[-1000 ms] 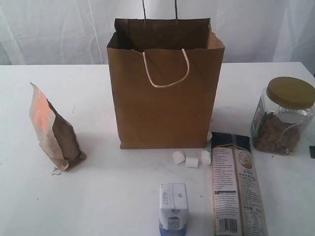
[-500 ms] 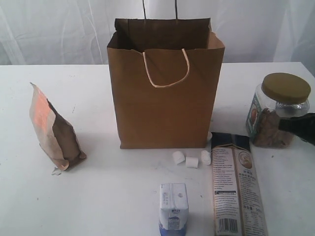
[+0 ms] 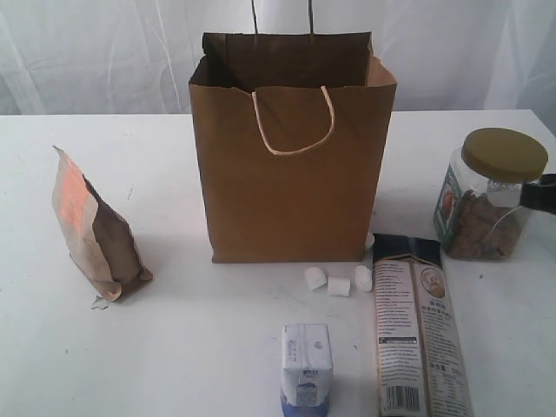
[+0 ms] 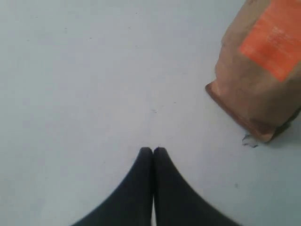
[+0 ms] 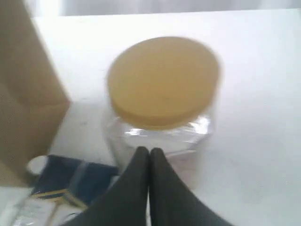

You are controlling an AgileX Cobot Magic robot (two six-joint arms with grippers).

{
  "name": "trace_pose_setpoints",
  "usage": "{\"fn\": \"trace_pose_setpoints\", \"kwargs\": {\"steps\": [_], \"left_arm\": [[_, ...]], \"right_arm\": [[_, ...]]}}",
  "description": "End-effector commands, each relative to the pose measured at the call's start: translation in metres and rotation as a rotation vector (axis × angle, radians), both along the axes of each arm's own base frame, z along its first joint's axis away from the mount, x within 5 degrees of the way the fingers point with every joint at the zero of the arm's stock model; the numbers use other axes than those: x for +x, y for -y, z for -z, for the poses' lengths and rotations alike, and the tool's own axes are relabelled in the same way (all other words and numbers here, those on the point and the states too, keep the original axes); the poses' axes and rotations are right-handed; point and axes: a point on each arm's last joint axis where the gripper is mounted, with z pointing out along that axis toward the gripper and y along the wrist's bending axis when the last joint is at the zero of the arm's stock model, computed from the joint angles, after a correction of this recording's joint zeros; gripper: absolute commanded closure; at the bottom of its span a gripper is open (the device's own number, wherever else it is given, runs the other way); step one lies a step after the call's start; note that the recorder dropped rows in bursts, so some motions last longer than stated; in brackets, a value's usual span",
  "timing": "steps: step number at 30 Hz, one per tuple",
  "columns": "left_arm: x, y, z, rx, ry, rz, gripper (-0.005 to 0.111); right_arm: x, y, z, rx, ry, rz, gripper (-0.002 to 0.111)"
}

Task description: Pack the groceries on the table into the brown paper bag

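Observation:
The brown paper bag (image 3: 291, 174) stands upright and open at the middle back of the table (image 3: 191, 347). A brown-orange pouch (image 3: 95, 230) stands to its left, also in the left wrist view (image 4: 263, 80). My left gripper (image 4: 153, 149) is shut and empty over bare table beside the pouch. A clear gold-lidded jar (image 3: 491, 204) stands at the right. My right gripper (image 3: 537, 193) is shut and clear of the jar (image 5: 163, 80), drawing back from it to the right. Small white marshmallows (image 3: 339, 282), a white-blue carton (image 3: 306, 360) and a long dark-topped packet (image 3: 419, 326) lie in front of the bag.
White curtains hang behind the table. In the right wrist view the bag (image 5: 23, 94) wall and the packet's dark top (image 5: 70, 181) lie close to the jar. One marshmallow (image 5: 36, 165) sits by the bag's corner.
My right gripper came in from the right edge, then rose and drew back from the jar. The jar shifted slightly left toward the bag. Everything else stayed put.

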Motion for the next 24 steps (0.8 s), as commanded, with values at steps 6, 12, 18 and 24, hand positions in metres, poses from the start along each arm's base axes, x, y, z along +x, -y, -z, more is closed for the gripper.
{"fn": "trace_pose_setpoints", "kwargs": {"steps": [6,12,18,24], "left_arm": [[0.011,0.007,-0.047,-0.143,0.549,0.045,0.107],[0.01,0.007,-0.035,-0.138,0.419,0.038,0.107],[0.003,0.007,-0.006,-0.059,0.076,0.055,0.107],[0.0,0.007,-0.001,-0.073,0.022,0.05,0.107]], "right_arm": [[0.023,0.063,0.007,0.067,-0.085,0.39,0.108],[0.042,0.05,0.024,0.306,-0.196,0.154,0.108],[0.042,0.057,0.019,0.082,-0.178,0.101,0.108],[0.064,0.093,-0.01,0.237,-0.031,0.448,0.108]]}}
